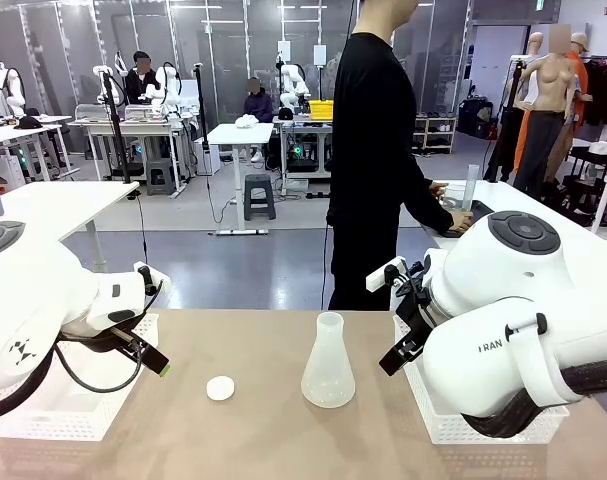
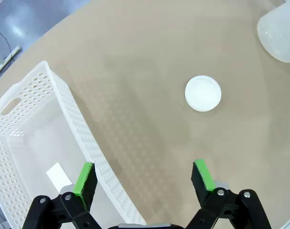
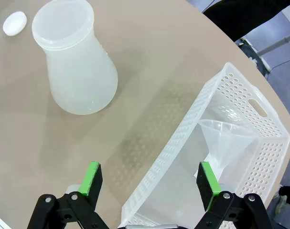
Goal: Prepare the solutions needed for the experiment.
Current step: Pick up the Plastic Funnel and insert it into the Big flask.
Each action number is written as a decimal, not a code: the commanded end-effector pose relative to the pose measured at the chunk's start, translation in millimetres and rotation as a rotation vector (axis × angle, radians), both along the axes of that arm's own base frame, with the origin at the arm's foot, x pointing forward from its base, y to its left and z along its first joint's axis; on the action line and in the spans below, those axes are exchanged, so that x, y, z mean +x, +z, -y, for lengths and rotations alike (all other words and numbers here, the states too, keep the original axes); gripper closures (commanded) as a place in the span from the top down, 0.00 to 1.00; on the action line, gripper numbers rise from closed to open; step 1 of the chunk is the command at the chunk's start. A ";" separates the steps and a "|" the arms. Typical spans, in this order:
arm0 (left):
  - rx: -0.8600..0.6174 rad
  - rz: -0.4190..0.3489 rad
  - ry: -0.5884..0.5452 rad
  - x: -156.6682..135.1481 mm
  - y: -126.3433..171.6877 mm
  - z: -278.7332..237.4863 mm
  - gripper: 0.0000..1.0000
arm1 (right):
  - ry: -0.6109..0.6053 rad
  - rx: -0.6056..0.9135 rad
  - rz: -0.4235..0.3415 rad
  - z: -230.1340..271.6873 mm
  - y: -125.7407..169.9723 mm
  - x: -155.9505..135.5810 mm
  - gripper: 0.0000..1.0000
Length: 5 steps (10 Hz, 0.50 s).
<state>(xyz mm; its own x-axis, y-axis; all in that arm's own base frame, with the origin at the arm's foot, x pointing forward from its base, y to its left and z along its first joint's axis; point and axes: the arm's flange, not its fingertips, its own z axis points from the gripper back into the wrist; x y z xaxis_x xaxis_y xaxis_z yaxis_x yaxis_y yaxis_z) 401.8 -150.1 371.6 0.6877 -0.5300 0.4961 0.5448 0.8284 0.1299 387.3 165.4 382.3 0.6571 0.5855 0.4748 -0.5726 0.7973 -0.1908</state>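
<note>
- Left tool (image 2: 144,174): jaws wide open, gripping nothing. It hangs above the rim of the left basket (image 2: 63,109), one finger over the basket and the other over bare tabletop (image 1: 283,440).
- Right tool (image 3: 149,175): jaws wide open, gripping nothing. It straddles the left wall of the right basket (image 3: 230,119), one finger over the tabletop and the other over the basket.
- Flask (image 1: 328,365): translucent, conical and uncapped. It stands upright near the middle of the tabletop, between the two baskets and apart from both tools. Its cloudy wall hides whether any liquid is inside.
- Cap (image 1: 220,388): small, white and round. It lies flat on the tabletop on the flask's left, near it but not touching.
- Funnel (image 3: 226,138): clear, lying inside the right basket.
- Left basket also holds a small flat white piece (image 2: 59,174); I cannot tell what it is.
- Person (image 1: 373,150) in a black top stands at the far edge, turned toward a neighbouring table, with a hand (image 1: 461,222) on it.
</note>
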 end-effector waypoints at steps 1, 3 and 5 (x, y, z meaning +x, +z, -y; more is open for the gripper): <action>0.000 0.000 0.000 0.1 0.0 -0.2 1.00 | 0.000 0.000 0.002 -0.1 0.7 -0.2 1.00; 0.000 0.000 0.000 0.1 0.0 -0.2 1.00 | 0.000 0.000 0.002 -0.1 0.7 -0.2 1.00; 0.000 0.000 0.000 0.1 0.0 -0.2 1.00 | 0.000 0.000 0.002 -0.1 0.7 -0.2 1.00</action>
